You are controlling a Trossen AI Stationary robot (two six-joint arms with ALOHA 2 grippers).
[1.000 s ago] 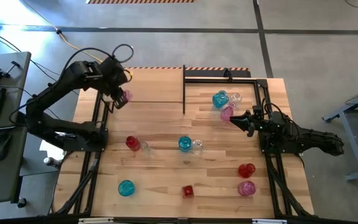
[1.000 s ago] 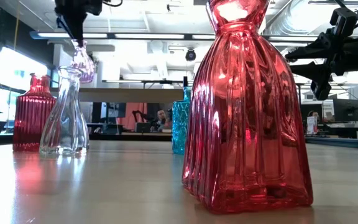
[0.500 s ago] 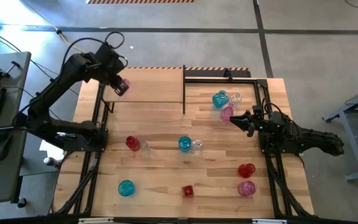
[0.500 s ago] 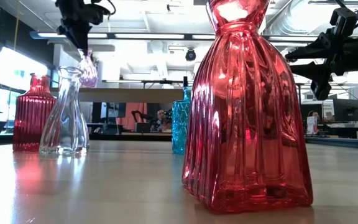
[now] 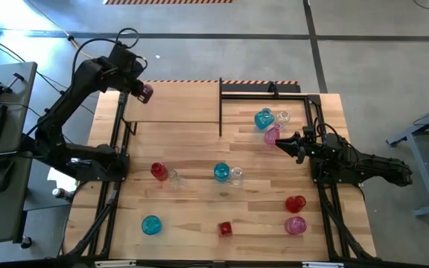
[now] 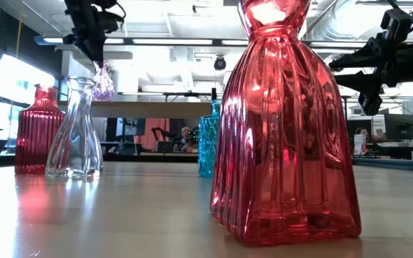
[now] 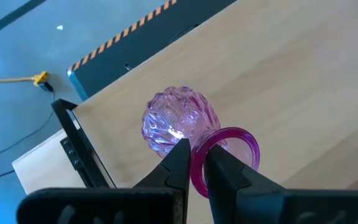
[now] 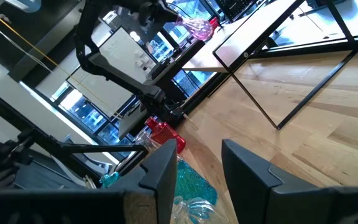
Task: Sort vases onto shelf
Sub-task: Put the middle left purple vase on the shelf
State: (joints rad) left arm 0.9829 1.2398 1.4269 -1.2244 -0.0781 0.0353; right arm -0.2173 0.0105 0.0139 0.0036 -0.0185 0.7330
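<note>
At the high view's upper left, the left hand point(image 5: 141, 90) pinches a translucent pink round-bodied glass vase point(image 5: 147, 93) by its rim above the light wooden shelf point(image 5: 177, 104), while the right hand point(image 5: 283, 141) waits mid-right, fingers parted, gripping nothing.

You see a small pink ribbed glass vase point(image 7: 180, 121) held by its rim, hanging tilted above the far left corner of the light wooden shelf on its black metal frame point(image 5: 181, 104). The remaining vases stand upright on the bench: a teal point(image 5: 264, 119), a clear point(image 5: 281, 117) and a pink one point(image 5: 272, 135) clustered beside the shelf's right end, a red point(image 5: 158, 170) and a clear point(image 5: 174, 177) pair at left, a teal point(image 5: 221, 172) and a clear point(image 5: 236, 175) pair mid-bench, then a teal point(image 5: 150, 224), a small red point(image 5: 225, 228), a red point(image 5: 295, 203) and a pink one point(image 5: 295, 225) along the near side.
</note>
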